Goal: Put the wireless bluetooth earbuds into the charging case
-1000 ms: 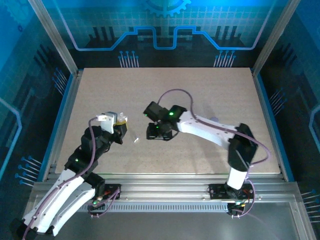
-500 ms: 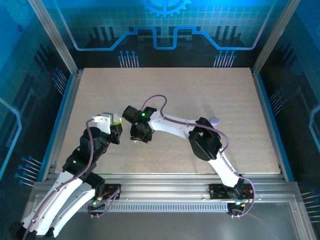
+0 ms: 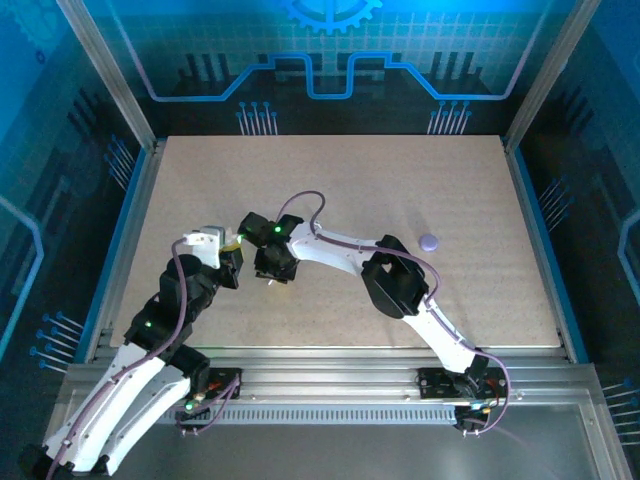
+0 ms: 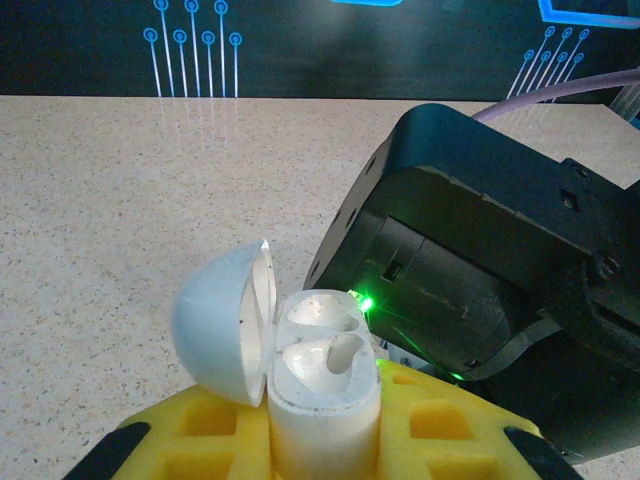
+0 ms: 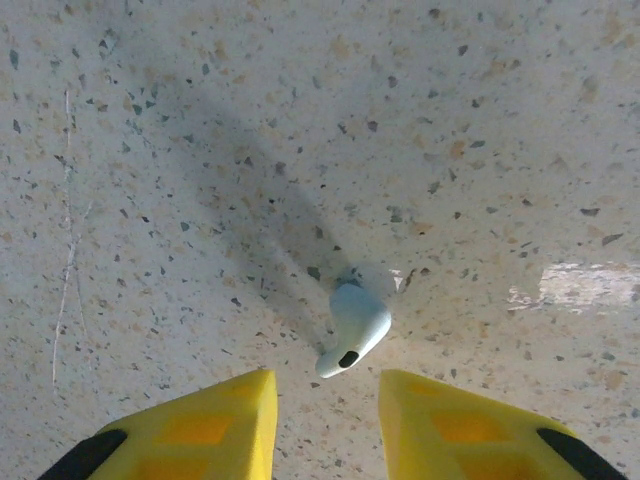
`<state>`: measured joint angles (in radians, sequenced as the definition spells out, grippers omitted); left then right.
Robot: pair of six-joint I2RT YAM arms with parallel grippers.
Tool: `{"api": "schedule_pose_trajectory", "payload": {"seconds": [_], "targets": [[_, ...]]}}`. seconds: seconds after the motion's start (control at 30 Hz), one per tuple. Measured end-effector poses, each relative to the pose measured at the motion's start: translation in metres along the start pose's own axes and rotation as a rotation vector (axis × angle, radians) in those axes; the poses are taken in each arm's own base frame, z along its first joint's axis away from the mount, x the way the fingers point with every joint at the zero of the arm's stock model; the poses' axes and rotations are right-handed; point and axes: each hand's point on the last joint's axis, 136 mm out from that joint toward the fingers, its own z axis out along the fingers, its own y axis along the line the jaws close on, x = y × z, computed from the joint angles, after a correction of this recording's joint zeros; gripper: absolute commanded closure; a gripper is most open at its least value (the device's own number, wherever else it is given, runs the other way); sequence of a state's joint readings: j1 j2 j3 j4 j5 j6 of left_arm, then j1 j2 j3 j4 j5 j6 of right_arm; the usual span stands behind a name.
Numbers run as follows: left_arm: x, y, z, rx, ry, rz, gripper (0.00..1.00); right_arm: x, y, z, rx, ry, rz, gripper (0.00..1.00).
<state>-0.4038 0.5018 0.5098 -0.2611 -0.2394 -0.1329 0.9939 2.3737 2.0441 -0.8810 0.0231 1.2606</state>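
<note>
Earbud (image 5: 353,330) first: one white bud lies on the table, right at the mouth of your right gripper (image 5: 328,400). The yellow fingers (image 5: 215,425) stand apart and touch neither side of the bud. Your left gripper (image 4: 320,440) is clamped on the charging case (image 4: 318,395), holding it upright between its yellow pads. The lid (image 4: 225,320) is swung open to the left and two white wells face up. Nothing sits in those wells. Just beside the case looms the black wrist body (image 4: 480,290) of the right arm, with a green light glowing on it. From above, both grippers meet left of centre on the table (image 3: 400,180), the left gripper (image 3: 232,250) close beside the right gripper (image 3: 273,272). The tabletop is a pale, beige-speckled slab, and the arm's shadow falls across it under the right wrist. A small lilac disc (image 3: 429,241) rests well apart to the right. Aluminium posts (image 3: 105,75) frame the cell, and blue-lit walls (image 3: 320,50) printed with circuit lines close it in.
</note>
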Motion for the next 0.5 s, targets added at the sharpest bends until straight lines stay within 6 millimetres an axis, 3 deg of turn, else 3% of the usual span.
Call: {"api": "schedule_pose_trajectory", "payload": {"seconds": [0.3,0.5], "targets": [[-0.002,0.000,-0.002,0.003,-0.012,-0.002,0.79,0.000,-0.003,0.017,0.024,0.009,0.007,0.69],[-0.003,0.000,-0.002,0.003,-0.012,-0.002,0.79,-0.001,-0.003,0.017,0.026,0.005,0.007,0.72]]}}
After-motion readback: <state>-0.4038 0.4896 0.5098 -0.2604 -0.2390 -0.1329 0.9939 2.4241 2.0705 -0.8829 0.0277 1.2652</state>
